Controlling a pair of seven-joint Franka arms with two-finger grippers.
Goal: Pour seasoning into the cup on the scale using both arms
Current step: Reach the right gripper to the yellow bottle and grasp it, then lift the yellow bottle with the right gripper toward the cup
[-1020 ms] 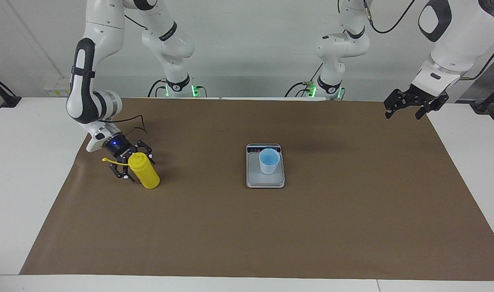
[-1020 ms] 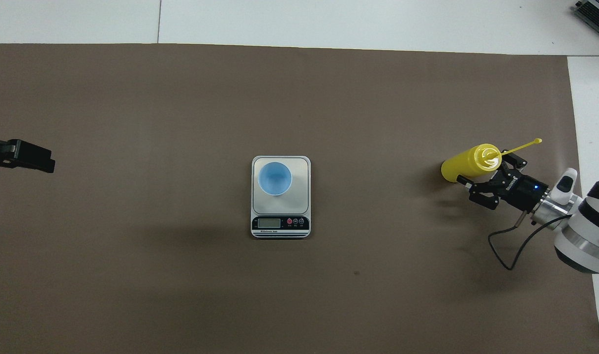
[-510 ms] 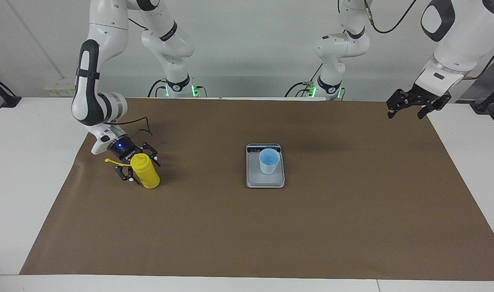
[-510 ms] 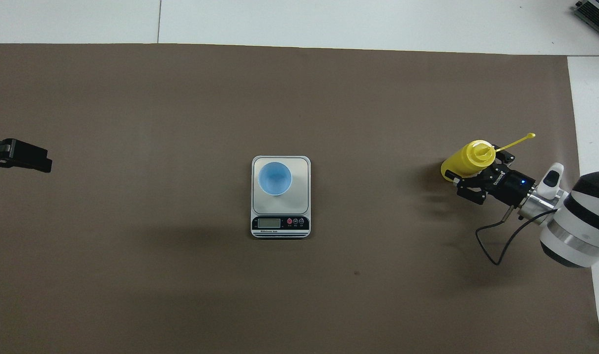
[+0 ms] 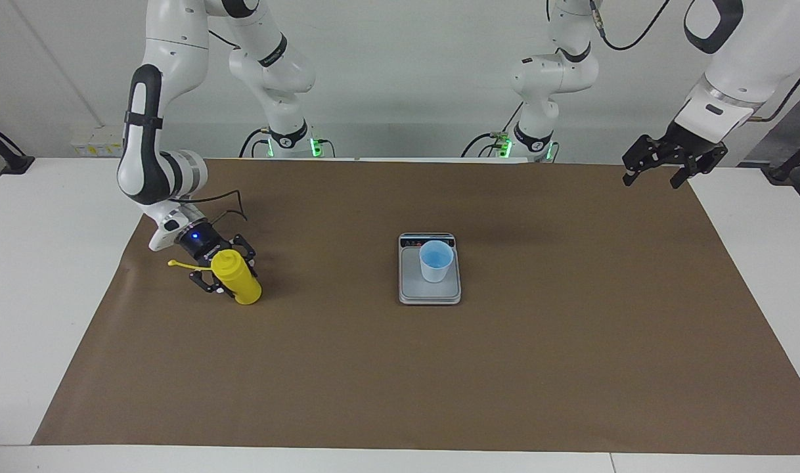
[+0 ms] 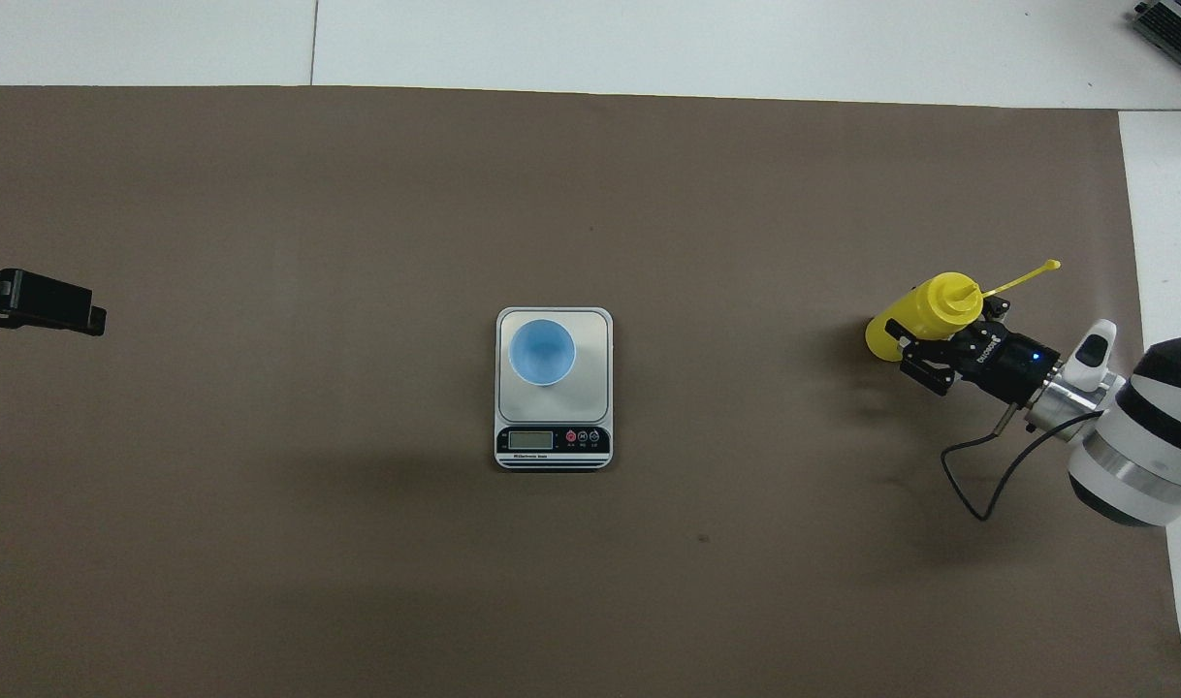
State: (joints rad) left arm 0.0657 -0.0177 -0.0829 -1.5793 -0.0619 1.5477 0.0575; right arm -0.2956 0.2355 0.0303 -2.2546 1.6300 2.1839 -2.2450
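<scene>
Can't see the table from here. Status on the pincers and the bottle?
Right pincer closed around yellow bottle, bottle standing on the mat. Left pincer open, waiting in the air. Blue cup on scale. Nothing between.

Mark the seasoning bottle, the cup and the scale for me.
seasoning bottle [image 5: 239, 281], facing view, yellow body below the domed top.
cup [image 5: 435, 261], facing view, light-blue side wall.
scale [image 6: 598, 359], overhead view, bare grey weighing plate beside the cup.

A matt brown paper sheet [image 5: 400, 368] is seen under a brushed grey scale [image 5: 429, 292]; on it, a smooth plastic cup [image 5: 435, 261]. Beside it, a glossy yellow plastic bottle [image 5: 237, 279].
</scene>
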